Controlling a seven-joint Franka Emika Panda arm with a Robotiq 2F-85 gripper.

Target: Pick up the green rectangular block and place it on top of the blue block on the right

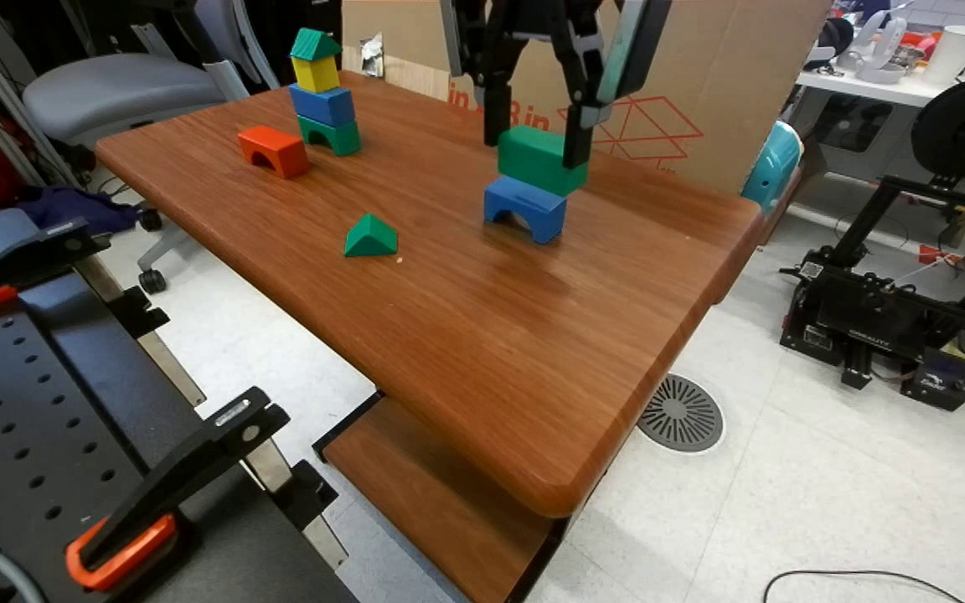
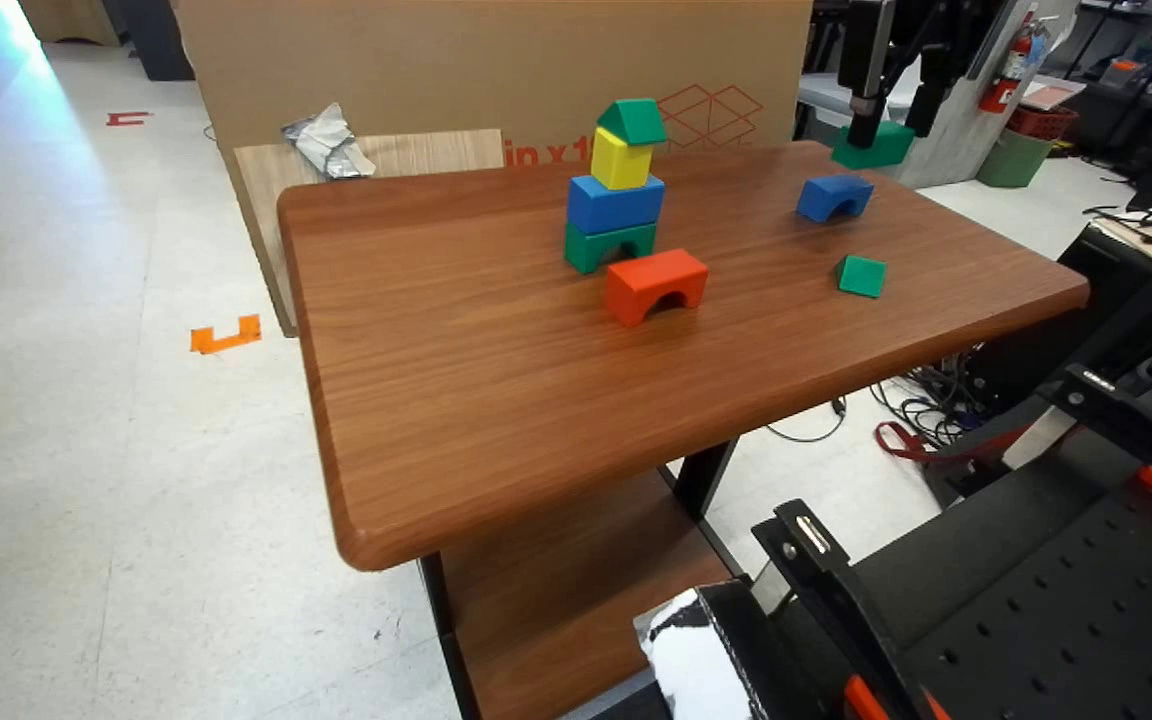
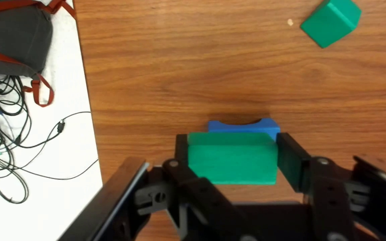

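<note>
Jaws clamp the green block by its ends above the blue block, whose edge shows past one long side, so careful centring should precede a level, gentle lowering.

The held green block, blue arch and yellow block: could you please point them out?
Held green block [image 3: 232,160]: wrist view, top face.
Blue arch [image 1: 524,207]: in an exterior view, above its opening.
Yellow block [image 2: 623,162]: in an exterior view, side.
</note>
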